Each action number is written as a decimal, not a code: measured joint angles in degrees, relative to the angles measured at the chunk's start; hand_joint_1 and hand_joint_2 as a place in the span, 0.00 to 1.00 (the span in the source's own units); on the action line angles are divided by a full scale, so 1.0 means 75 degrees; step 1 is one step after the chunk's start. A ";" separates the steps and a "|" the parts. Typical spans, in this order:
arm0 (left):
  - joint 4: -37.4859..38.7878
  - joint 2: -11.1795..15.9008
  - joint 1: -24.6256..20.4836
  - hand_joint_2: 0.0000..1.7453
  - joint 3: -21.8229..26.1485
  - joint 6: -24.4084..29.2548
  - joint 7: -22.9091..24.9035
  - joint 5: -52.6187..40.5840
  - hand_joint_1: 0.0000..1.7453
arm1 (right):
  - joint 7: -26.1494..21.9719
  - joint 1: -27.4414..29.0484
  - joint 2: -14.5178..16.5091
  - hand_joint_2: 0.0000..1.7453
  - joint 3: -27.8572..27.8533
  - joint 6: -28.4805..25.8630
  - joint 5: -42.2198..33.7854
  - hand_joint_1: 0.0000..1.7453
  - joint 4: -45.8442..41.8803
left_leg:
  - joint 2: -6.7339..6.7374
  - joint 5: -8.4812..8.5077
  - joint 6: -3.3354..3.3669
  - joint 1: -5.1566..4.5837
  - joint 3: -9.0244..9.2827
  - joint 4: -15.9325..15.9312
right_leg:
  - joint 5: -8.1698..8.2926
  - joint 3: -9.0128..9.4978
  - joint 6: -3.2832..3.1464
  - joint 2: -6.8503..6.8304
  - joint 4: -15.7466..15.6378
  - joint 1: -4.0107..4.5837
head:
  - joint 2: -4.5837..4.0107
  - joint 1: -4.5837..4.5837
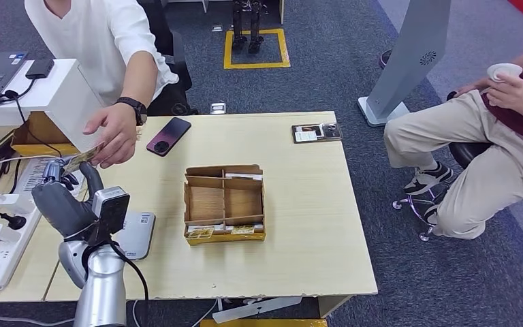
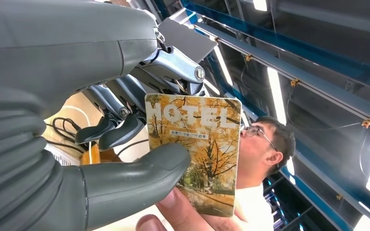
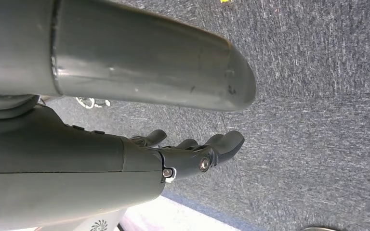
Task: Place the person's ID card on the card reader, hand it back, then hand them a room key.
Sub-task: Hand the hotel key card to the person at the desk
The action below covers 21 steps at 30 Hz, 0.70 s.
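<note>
My left hand [image 2: 125,139] pinches the key card [image 2: 200,151] between thumb and fingers, printed face toward my wrist, so the far edge stays free for the taker; the person's hand [image 1: 111,139] is already at that edge, its fingers touching the card just beyond my thumb in the wrist view; in the head view the card [image 1: 83,158] sits between my fingertips and their palm. I judge this the final handover: the card reads HOTEL, so it is the room key, not the ID.

My left arm is raised and reaching forward and outward toward the person, hand lifted above the table [image 1: 299,204]; the reader [image 1: 136,235] lies on the table just behind and beside my forearm; the tray [image 1: 224,203] of cards stands well off to the inner side of the hand. The grip looks light, at one end of the card only; whether the person's hold is yet firm I cannot tell, so letting go should wait on their pull.

My right hand [image 3: 192,151] hangs at my side over the carpet, fingers loosely apart, holding nothing.
</note>
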 joint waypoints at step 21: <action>-0.0074 -0.0023 0.0041 1.00 -0.0195 0.0000 -0.0618 0.0384 0.00 | 0.0073 0.0013 0.0000 0.00 0.0033 -0.0017 0.0030 0.00 0.0022 | -0.0006 0.0000 0.0000 0.0000 -0.0012 0.0000 | 0.0000 0.0000 0.0000 -0.0004 0.0001 0.0000 | 0.0001 0.0001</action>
